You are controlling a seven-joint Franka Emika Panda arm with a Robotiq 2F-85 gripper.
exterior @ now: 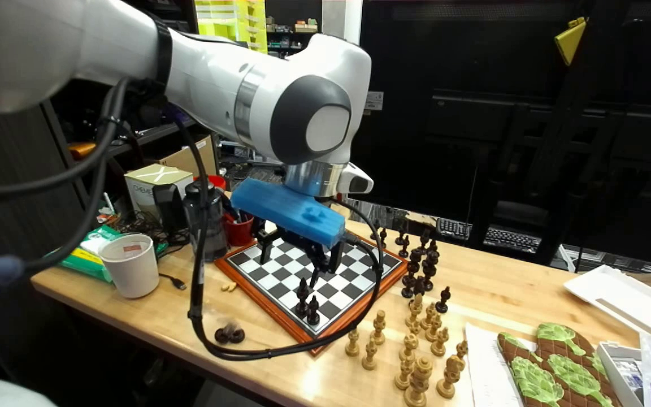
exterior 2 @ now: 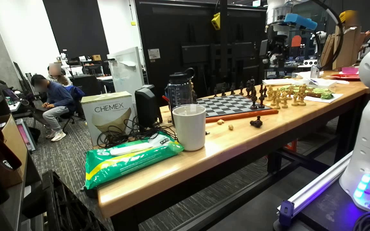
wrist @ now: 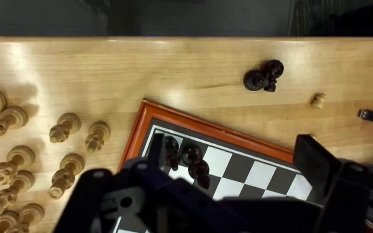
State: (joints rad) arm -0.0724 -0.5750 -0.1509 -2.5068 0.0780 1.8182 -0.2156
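My gripper (exterior: pixel 298 259) hangs above a wood-framed chessboard (exterior: pixel 269 309), its fingers spread wide with nothing between them. In the wrist view the gripper (wrist: pixel 235 155) shows a finger at each side, and the board's black and white squares lie below. Two dark chess pieces stand at the board's near corner: a taller one (exterior: pixel 302 297) and a shorter one (exterior: pixel 313 312). From the wrist, the shorter piece (wrist: pixel 172 153) appears partly behind one finger. Off the board, near the table edge, a dark cluster (wrist: pixel 261 77) lies on the wood; it seems to be two pieces touching.
Light chess pieces (exterior: pixel 410 345) crowd beside the board, with dark ones (exterior: pixel 416 265) behind. Small light bits (exterior 2: pixel 231 127) lie on the table. A white mug (exterior 2: pixel 189 128), water bottle (exterior 2: pixel 178 88), wipes pack (exterior 2: pixel 133 160) and oven mitt (exterior: pixel 563 362) are also there.
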